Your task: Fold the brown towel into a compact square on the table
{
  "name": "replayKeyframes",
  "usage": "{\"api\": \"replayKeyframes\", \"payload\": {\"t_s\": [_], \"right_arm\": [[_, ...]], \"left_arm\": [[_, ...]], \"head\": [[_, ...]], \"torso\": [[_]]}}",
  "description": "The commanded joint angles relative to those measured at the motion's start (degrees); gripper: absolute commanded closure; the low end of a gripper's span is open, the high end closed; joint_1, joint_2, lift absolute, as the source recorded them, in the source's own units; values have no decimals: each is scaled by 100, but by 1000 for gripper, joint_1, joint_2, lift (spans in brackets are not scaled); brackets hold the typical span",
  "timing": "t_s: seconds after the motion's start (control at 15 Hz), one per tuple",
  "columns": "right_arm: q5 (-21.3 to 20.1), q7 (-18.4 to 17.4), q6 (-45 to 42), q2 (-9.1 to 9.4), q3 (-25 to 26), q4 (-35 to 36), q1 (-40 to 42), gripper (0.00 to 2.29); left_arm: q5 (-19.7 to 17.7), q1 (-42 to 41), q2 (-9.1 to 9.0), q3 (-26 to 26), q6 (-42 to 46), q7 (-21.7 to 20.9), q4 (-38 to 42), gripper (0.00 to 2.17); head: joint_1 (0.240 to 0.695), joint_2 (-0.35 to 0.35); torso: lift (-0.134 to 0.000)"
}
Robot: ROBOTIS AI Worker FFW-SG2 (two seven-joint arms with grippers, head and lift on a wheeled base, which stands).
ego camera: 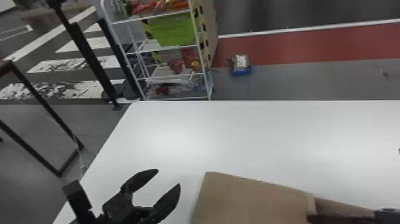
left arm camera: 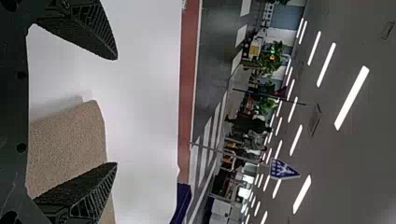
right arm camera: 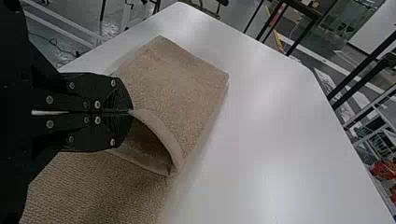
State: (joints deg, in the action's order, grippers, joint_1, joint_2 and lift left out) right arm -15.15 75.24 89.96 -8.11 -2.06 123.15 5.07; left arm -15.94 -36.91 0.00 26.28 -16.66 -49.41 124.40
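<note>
In the head view my left gripper [ego camera: 165, 190] stands open over the white table, left of the brown towel [ego camera: 250, 196]. My right gripper [ego camera: 312, 219] is at the bottom right, at the towel's right part. The left wrist view has the left gripper [left arm camera: 114, 112] with its fingers wide apart and the towel [left arm camera: 70, 144] beyond them, not held. In the right wrist view the right gripper [right arm camera: 130, 112] is shut on an edge of the towel [right arm camera: 182, 88], which is lifted into a curved fold with a hollow under it.
The white table [ego camera: 238, 128] extends beyond and around the towel. Behind its far left edge stands a white shelf rack [ego camera: 166, 47] with a green bin [ego camera: 175, 29]. A dark metal frame [ego camera: 38, 104] is on the floor at the left.
</note>
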Motion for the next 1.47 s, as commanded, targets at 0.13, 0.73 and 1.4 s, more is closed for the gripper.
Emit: {"api": "replayKeyframes", "payload": {"t_s": [0.13, 0.73, 1.4], "right_arm": [[-480, -18, 12, -76, -462, -424, 100, 1231], [-752, -80, 12, -41, -778, -661, -67, 714], [-814, -71, 12, -50, -822, -758, -208, 974]], "left_arm": [[3, 18, -15, -9, 0, 1, -29, 73], [-6, 26, -15, 0, 0, -34, -47, 73], [-6, 26, -15, 9, 18, -34, -56, 73]], "head": [[695, 288], [695, 307], [695, 315]], "torso": [[-124], [-124], [-124]]}}
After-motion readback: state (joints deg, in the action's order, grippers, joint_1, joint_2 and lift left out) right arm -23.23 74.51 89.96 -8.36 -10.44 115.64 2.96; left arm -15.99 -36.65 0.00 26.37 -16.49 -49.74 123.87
